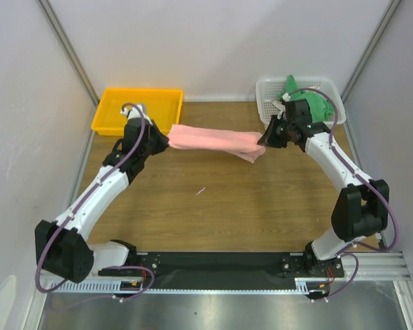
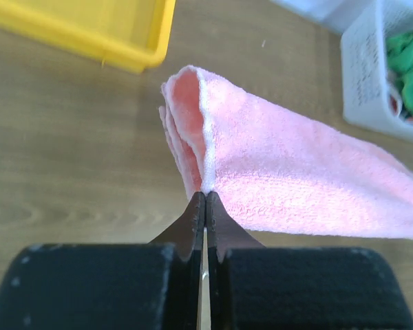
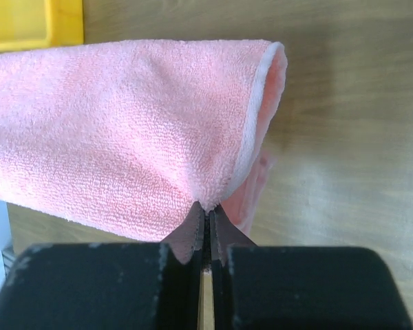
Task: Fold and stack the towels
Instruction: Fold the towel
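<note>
Held stretched above the far part of the bench (image 1: 213, 206): salmon-pink towel (image 1: 213, 139), long axis left to right. Pinched at left end by left tool (image 2: 205, 199), at right end by right tool (image 3: 206, 210).

Pink towel (image 1: 213, 139), yellow tray (image 1: 110, 113), seemingly green towels (image 1: 319, 103).

Top cam high behind arms (image 1: 103, 185), wrist cams close-up, all share pink towel (image 1: 213, 137)

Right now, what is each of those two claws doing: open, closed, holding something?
Left gripper: closed, pinching one end of the pink towel.
Right gripper: closed, pinching the other end of the same towel.
</note>
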Tool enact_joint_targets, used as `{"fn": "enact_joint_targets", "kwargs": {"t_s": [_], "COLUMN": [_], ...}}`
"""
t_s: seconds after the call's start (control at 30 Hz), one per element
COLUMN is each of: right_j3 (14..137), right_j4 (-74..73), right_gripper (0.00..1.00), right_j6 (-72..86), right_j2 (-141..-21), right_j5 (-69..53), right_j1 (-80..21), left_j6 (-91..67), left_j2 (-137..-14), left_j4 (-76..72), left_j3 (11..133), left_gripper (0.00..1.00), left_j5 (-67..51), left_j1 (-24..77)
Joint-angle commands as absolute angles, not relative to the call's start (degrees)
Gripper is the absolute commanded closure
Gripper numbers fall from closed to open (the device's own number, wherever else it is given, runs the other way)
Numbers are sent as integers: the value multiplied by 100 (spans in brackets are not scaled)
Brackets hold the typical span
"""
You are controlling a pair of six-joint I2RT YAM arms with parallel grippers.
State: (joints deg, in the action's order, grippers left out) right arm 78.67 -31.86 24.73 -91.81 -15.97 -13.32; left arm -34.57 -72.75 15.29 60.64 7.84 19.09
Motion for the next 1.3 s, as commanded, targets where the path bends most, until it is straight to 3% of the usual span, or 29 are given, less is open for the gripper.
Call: {"fn": "enact_joint_targets", "kwargs": {"t_s": [0.0, 0.13, 0.33, 0.37, 0.4, 0.43, 0.47, 0.5, 0.6, 0.77, 0.8, 0.9, 0.93, 1.0, 1.03, 1.13, 1.27], "right_j3": [7051, 5716, 4290, 4193, 4131, 4148, 4201, 4410, 4885, 5572, 5624, 5801, 5766, 5634, 5590, 5450, 5204], "right_j4": [-2683, -2382, -2627, -2732, -3029, -3215, -3408, -3758, -4278, -3912, -3641, -3027, -2806, -2192, -2049, -1794, -1556], "right_gripper": [100, 100, 98, 94, 76, 64, 54, 32, 15, 14, 18, 38, 42, 54, 55, 65, 69], "right_j6": [2294, 2486, 2812, 2856, 2874, 2874, 2822, 2769, 2603, 2452, 2461, 2680, 2811, 2848, 2848, 2760, 2663], "right_j2": [-8553, -8122, -7278, -7182, -7102, -6936, -6856, -6768, -6574, -7081, -7223, -7758, -7839, -8076, -8155, -8515, -8850], "right_j5": [-1635, -1635, -1450, -1476, -1485, -1477, -1450, -1424, -1091, -862, -835, -1027, -1237, -1510, -1599, -1617, -1477], "right_j1": [-1292, -1327, -1739, -1784, -1793, -1793, -1802, -1802, -1749, -1591, -1565, -1564, -1564, -1582, -1599, -1617, -1591], "left_j6": [-3374, -3796, -4263, -4289, -4306, -4324, -4289, -4246, -4026, -3753, -3727, -3709, -3718, -3762, -3753, -3849, -3885], "left_j2": [-6664, -5935, -4976, -4766, -4685, -4606, -4527, -4396, -4263, -4893, -5087, -5913, -6115, -6608, -6740, -7110, -7549], "left_j4": [1223, 1195, 1967, 2117, 2440, 2652, 2837, 3196, 3594, 2876, 2395, 1438, 1198, 698, 529, 19, -536], "left_j3": [5179, 3740, 2892, 2883, 2883, 3005, 3119, 3242, 3848, 4140, 4131, 4236, 4228, 4236, 4219, 4114, 3999], "left_gripper": [99, 100, 99, 87, 73, 52, 47, 43, 24, 15, 15, 22, 32, 40, 50, 60, 60], "left_j5": [827, 765, 537, 467, 414, 326, 334, 369, 886, 1346, 1206, 391, 265, 45, -113, -316, -115], "left_j1": [1872, 2012, 2398, 2443, 2487, 2531, 2540, 2540, 2540, 2540, 2540, 2549, 2549, 2558, 2558, 2566, 2558]}}
